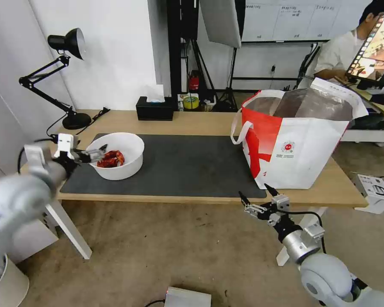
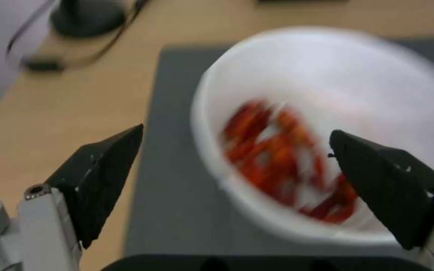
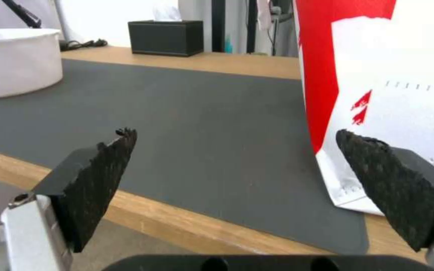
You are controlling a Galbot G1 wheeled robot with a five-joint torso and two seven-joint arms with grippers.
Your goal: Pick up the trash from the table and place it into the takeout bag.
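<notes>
Head view: the takeout bag (image 1: 301, 140) on the table (image 1: 192, 123) hides its own contents; a black tissue box (image 1: 154, 108) sits behind the mat. The left tool (image 1: 99, 150) gapes wide at the white bowl's (image 1: 119, 155) rim. Left wrist view: red scraps (image 2: 282, 158) (blurred). Right wrist view: right tool (image 3: 237, 150) wide, before the table's front edge.

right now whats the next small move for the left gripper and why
Probably ease the left gripper forward and down so its open fingers straddle the near rim of the white bowl, then close. The bowl with red scraps sits on the mat, ungrasped. The right gripper waits open by the takeout bag.
</notes>
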